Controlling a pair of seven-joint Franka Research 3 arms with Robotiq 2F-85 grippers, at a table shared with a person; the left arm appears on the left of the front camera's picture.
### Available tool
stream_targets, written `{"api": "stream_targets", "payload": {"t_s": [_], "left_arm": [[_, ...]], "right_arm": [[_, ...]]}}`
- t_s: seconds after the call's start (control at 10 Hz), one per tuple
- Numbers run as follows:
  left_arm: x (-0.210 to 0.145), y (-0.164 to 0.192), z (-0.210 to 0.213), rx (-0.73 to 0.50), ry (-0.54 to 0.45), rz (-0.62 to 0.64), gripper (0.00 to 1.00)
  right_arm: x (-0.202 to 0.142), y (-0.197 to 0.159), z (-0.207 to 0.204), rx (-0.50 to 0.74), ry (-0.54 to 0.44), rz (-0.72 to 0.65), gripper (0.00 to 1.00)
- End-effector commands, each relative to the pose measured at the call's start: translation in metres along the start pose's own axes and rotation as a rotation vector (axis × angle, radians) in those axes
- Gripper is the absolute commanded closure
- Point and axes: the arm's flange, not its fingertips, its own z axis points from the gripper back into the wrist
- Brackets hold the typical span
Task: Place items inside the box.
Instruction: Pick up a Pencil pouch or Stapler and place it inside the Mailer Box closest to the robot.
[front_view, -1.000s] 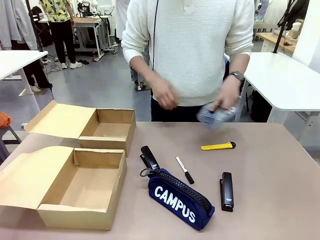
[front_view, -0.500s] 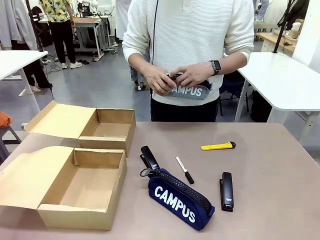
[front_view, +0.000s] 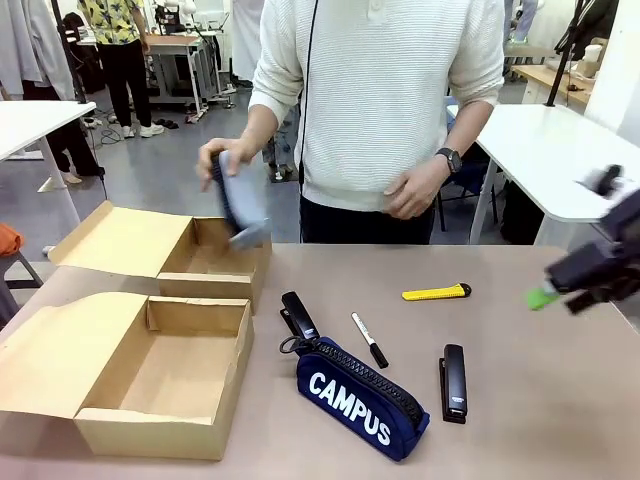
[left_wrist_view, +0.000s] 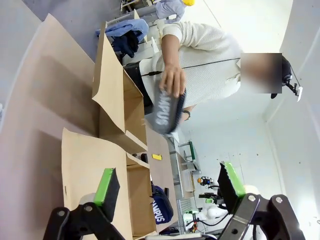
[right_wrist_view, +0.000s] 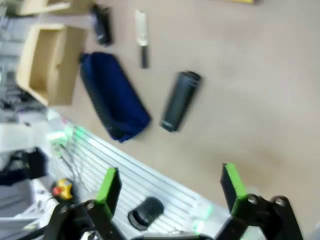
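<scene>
Across the desk (front_view: 560, 420) the things lie spread out, I judge so that each can be taken alone. Nearest me on my left stands the box (front_view: 160, 438), its big flap laid outward so the mouth is free from above. Its floor is bare, so nothing of the task is in it yet. Just behind it the narrower box (front_view: 205, 285) is open the same way, and the person's hand (front_view: 212, 158) holds a grey pencil case (front_view: 243, 205) end-down over it, seemingly to drop it in there. My right pincer (right_wrist_view: 169, 176) is spread wide with nothing between its pads. It looks down on a black stapler (right_wrist_view: 180, 100), probably as an approach to the loose items. My left pincer (left_wrist_view: 167, 175) is likewise spread and empty, looking along both boxes. The navy pencil case (front_view: 360, 400) lies slantwise mid-desk, near the box, zip upward. A second stapler (front_view: 298, 315) lies at its far end, touching it as far as I can tell. The yellow utility knife (front_view: 436, 293) lies toward the person, and the marker pen (front_view: 369, 340) lies between the staplers, apart from both.
</scene>
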Motion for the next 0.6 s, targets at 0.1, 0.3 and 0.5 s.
{"api": "stream_targets", "payload": {"t_s": [0.1, 0.3, 0.5], "left_arm": [[-0.002, -0.002, 0.000, -0.023, -0.014, -0.019, 0.00], [-0.002, -0.002, 0.000, -0.023, -0.014, -0.019, 0.00], [-0.002, -0.002, 0.000, -0.023, -0.014, -0.019, 0.00]], "right_arm": [[0.000, 0.000, 0.000, 0.000, 0.000, 0.000, 0.00], [-0.006, 0.021, -0.015, 0.042, 0.062, 0.085, 0.00], [0.000, 0.060, -0.069, -0.081, 0.160, 0.147, 0.00]]}}
